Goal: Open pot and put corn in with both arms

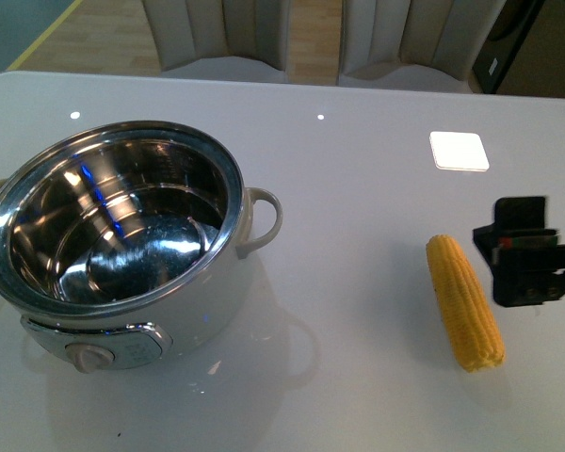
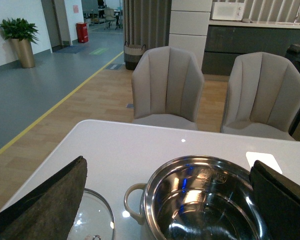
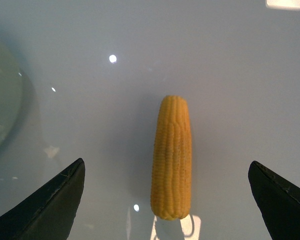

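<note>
The pot (image 1: 221, 282) stands open at the table's left, its shiny steel inside bare. Beside it, in the left wrist view, its glass lid (image 2: 92, 217) lies flat on the table. My left gripper (image 2: 168, 165) is held open and level on the near side of the pot, and it is out of the front view. The corn (image 1: 464, 301) lies on the table at the right, pointing away from me. My right gripper (image 1: 518, 250) is open just right of it. Seen from the right wrist, the corn (image 3: 172, 157) lies between the spread fingers (image 3: 55, 200), untouched.
Two beige chairs (image 1: 217, 38) (image 1: 414, 42) stand behind the table's far edge. A bright white square patch (image 1: 459, 151) shows on the tabletop behind the corn. The pot's side handle (image 1: 264, 221) sticks out toward the corn.
</note>
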Controlling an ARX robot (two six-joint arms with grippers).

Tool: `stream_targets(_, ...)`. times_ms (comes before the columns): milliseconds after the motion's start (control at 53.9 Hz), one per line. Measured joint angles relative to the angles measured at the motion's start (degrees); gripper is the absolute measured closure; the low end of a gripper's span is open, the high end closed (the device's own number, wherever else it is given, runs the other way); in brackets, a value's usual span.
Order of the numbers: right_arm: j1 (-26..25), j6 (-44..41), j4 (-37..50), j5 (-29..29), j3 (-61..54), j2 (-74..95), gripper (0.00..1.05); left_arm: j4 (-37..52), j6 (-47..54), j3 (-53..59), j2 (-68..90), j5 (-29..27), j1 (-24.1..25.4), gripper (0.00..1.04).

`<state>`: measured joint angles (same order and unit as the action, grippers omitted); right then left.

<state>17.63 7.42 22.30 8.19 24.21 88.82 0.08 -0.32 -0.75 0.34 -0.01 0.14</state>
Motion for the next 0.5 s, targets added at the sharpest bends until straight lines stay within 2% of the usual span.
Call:
stream_targets(204,-0.8,-1.0,-0.2,0.0,5.9,15.0,0.09,0.0,0.0,0.0,0.0,0.0,0.0,0.07)
stream_targets(501,-1.9,-5.0,-1.0,0.4,13.2,26.7,0.09,0.0,0.0,0.0,0.0,0.0,0.0,0.07)
